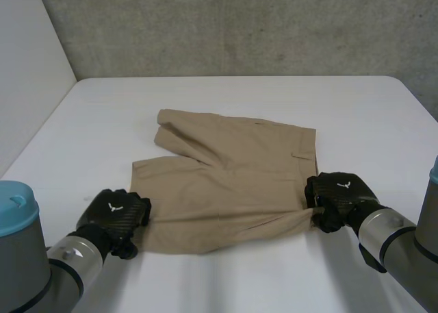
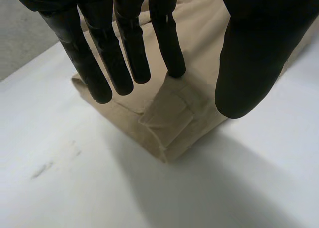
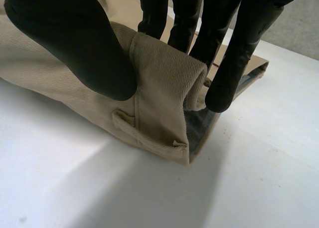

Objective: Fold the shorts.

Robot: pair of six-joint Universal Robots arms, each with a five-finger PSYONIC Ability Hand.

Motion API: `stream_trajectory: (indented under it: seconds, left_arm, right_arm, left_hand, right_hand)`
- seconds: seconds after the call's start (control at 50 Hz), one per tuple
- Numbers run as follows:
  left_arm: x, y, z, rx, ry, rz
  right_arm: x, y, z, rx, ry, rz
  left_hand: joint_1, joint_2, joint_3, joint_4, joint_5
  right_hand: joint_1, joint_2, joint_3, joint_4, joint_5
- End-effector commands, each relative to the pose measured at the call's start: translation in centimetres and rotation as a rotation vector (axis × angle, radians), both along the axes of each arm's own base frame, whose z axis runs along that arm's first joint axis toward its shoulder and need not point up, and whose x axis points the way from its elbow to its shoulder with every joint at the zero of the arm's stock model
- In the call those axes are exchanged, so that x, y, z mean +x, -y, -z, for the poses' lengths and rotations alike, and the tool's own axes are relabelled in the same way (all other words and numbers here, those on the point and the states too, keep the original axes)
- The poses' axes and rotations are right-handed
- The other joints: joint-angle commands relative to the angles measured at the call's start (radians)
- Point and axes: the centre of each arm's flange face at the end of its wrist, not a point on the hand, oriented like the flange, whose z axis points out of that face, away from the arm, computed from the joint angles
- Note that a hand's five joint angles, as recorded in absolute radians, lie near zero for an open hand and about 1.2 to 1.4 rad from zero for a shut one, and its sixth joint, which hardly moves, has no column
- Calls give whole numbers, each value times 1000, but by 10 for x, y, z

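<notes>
While shorts point(image 1: 233, 179) lie on table point(image 1: 342, 107), left hand point(image 1: 113, 214) fingers point(image 2: 168, 43) are open at hem, right hand point(image 1: 340, 195) pinches waistband.

Plain tan shorts point(image 1: 233, 176), white table point(image 1: 342, 107)

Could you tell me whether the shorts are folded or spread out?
Spread out, not yet folded: the shorts lie open with both legs apart, while the right hand pinches one of the near edge's corners and the left hand is open by the other.
</notes>
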Motion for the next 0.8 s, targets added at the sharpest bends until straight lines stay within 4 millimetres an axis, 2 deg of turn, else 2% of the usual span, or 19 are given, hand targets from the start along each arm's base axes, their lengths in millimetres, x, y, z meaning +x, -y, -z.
stream_trajectory:
  seconds: [0.02,0.26,0.44,0.56,0.8]
  left_arm:
    - [0,0,0,-3,2,-4]
    - [1,4,-1,-19,-5,-16]
    - [4,8,-17,-83,-39,-34]
    - [4,7,-20,-74,-82,-47]
    - [5,6,-14,-41,-97,-62]
  right_arm:
    - [-1,-2,2,0,-17,-8]
    - [0,-2,2,-2,-20,-11]
    - [0,-2,2,-3,-21,-11]
    - [0,-1,2,-6,-20,-11]
    - [0,-2,3,-2,-20,-13]
  left_hand:
    - [78,73,70,78,74]
    - [37,32,29,37,33]
    - [55,50,46,55,51]
    - [49,44,40,49,45]
    - [-63,-68,-71,-63,-67]
  right_hand:
    - [432,216,212,206,233]
    - [432,216,212,206,233]
    - [432,216,212,206,233]
    - [432,216,212,206,233]
    - [432,216,212,206,233]
